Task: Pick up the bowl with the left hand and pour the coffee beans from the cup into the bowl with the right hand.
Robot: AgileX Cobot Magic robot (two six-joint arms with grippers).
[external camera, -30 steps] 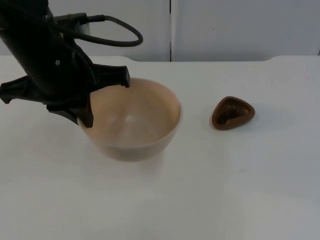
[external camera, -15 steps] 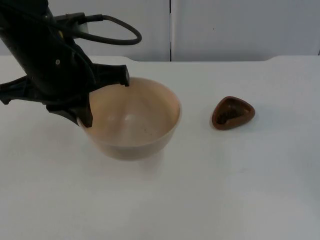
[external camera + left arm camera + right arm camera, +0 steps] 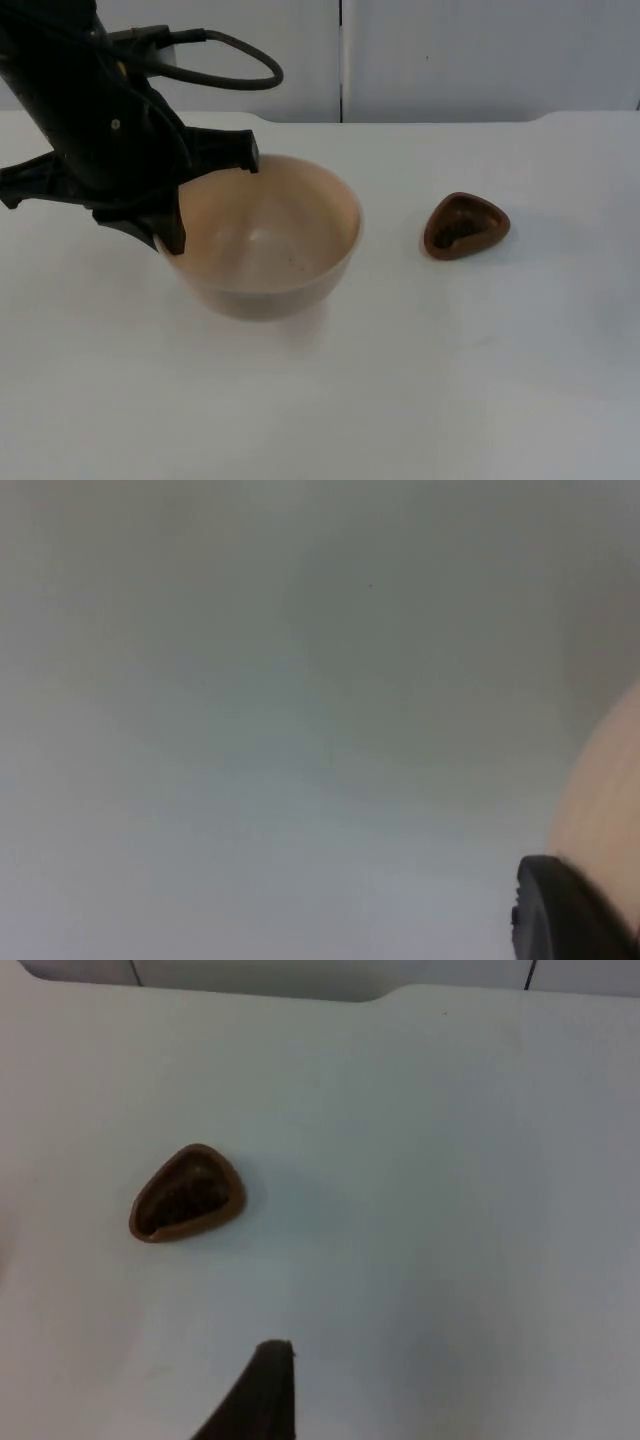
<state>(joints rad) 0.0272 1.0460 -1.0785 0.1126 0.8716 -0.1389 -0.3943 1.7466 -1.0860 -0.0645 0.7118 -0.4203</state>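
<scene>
Beige bowl held in the air above the left of the white desk, rim tilting slightly, inside bare. Pinching its left rim: left hand, one black finger inside the rim, the other outside it. Showing in the left wrist view as a pale curve of bowl wall with a black fingertip lying against it, white desk spreading beyond.

Brown cup resting on the desk to the right of the bowl, well apart from it, lying with its opening facing up and toward the camera, dark coffee beans showing inside. Appearing again in the right wrist view as a brown cup with dark beans in it, standing alone on the desk.

Hanging above the desk, high up and well away from the cup: right hand, one black fingertip poking into the right wrist view. Cannot tell whether spread or pressed together.

Running along the far edge of the desk: grey partition wall, with a vertical seam near the middle.
</scene>
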